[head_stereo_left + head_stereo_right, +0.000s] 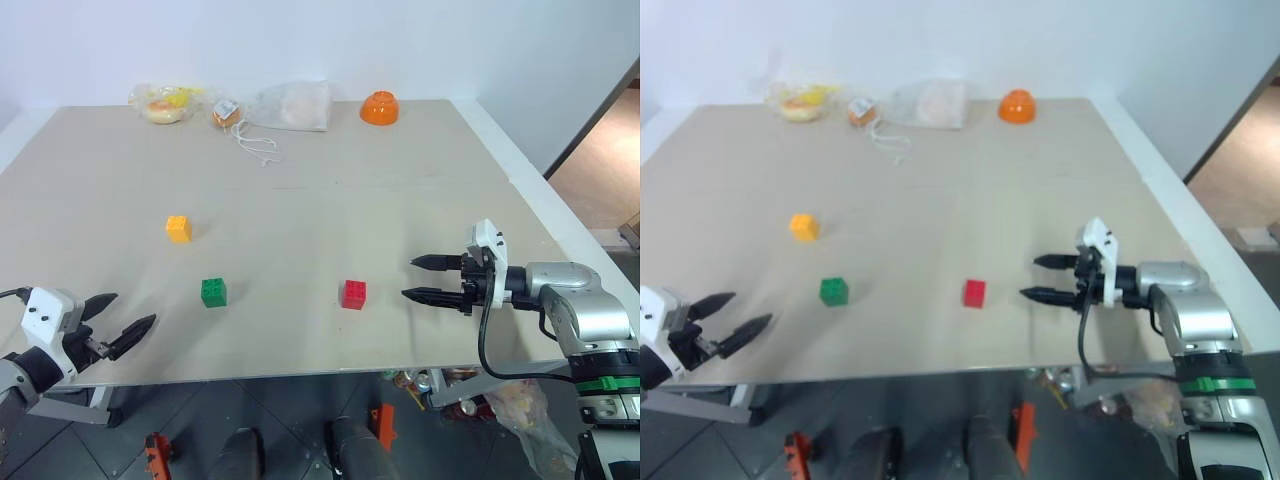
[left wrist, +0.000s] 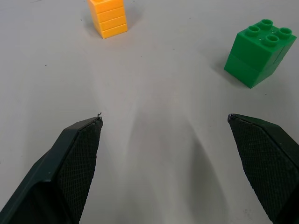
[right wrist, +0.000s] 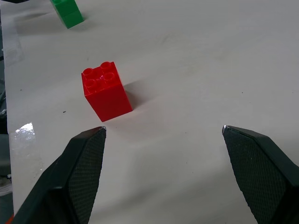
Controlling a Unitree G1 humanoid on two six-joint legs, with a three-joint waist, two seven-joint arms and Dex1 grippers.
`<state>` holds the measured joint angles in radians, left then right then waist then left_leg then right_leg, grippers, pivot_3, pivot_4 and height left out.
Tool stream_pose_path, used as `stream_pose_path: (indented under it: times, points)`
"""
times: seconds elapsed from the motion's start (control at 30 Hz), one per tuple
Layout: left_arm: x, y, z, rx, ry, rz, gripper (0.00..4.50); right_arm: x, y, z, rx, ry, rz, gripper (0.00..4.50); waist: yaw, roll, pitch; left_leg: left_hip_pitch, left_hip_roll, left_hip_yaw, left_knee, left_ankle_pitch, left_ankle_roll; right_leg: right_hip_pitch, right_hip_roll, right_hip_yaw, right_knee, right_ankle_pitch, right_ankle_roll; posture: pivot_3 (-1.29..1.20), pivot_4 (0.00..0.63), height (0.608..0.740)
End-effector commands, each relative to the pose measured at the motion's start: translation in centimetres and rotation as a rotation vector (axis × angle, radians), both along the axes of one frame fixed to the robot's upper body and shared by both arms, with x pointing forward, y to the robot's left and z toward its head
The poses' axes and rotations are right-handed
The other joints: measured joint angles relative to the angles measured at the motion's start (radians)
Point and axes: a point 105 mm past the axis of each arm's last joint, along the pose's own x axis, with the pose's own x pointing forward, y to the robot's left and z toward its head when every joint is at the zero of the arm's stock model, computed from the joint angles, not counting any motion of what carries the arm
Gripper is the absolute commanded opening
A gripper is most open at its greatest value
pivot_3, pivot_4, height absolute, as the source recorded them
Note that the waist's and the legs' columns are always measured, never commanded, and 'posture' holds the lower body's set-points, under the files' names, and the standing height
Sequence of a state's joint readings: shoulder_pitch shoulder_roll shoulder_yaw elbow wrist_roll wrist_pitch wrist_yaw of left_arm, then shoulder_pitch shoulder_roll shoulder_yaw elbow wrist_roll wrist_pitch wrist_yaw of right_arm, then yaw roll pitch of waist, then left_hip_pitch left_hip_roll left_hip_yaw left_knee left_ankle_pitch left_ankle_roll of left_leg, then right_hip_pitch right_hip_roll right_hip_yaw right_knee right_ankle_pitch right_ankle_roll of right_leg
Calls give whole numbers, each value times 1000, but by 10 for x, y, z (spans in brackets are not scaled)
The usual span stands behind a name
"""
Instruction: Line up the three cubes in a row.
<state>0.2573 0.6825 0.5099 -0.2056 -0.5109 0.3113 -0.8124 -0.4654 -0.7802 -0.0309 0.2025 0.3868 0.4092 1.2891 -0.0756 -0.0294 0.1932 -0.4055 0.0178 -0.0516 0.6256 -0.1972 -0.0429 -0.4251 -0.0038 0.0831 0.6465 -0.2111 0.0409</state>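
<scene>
Figure: both arms poised over the tabletop (image 1: pixel 330 210), cubes not yet in a row. My left gripper (image 1: pixel 118 320) hung at the near left edge with its fingers spread wide and nothing between them. The yellow-orange cube (image 1: pixel 178 228) sat farther back on the tabletop, well apart from the green cube (image 1: pixel 213 292), which lay nearer the front edge and just ahead of the left gripper. The red cube (image 1: pixel 353 294) stood to the right of the green one at about the same depth, so I judged those two roughly aligned and the yellow-orange one the outlier. My right gripper (image 1: pixel 432 280) pointed inward at the red cube from just beside it, fingers likewise spread and empty.

Risks as I judged them: the red cube lay off toward one finger in the right wrist view, so a straight advance could have clipped it with that finger and skidded or toppled it out of line. The green and red cubes sat near the front edge, where a push might have sent one off. Reaching for the yellow-orange cube, the left gripper could have brushed the green cube in passing.
</scene>
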Motion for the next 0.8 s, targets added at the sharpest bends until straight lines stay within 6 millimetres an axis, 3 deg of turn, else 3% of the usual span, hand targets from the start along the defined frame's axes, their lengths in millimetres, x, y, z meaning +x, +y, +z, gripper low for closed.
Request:
stream_pose_path:
  times: [0.03, 0.23, 0.33, 0.43, 0.8]
  points:
    - [4, -4, 13, 16, -54, -11, 4447, 2, 4, 9, 3, -41, 19, 4100, 0, 0, 0, 0, 0, 0, 0, 0, 0, 0, 0, 0, 0, 0, 0, 0, 150, 740]
    - [11, -10, 15, 71, -74, -26, 4447, 5, 12, 2, -52, -65, 38, 4100, 0, 0, 0, 0, 0, 1, 1, 0, 0, 0, 0, 0, 0, 0, 0, 0, 150, 740]
    - [7, -26, 8, 192, -77, -155, 4447, 1, 18, 3, -60, -65, 86, 4100, 0, 0, 0, 0, 0, 2, 1, 0, 0, 0, 0, 1, 0, 0, 0, 0, 150, 740]
    - [5, -39, 9, 203, -74, -247, 4447, 1, 20, 2, -82, -69, 111, 4100, 0, 0, 0, 0, 0, 2, 0, 0, 0, 0, 0, 1, 0, 0, 0, 0, 150, 740]
    - [15, -115, 54, 102, -164, -646, 4447, 7, 44, 1, -90, -83, 227, 4100, 0, 0, 0, 0, 1, 3, 3, 0, 0, 0, 0, 1, 1, 2, 2, 0, 150, 740]
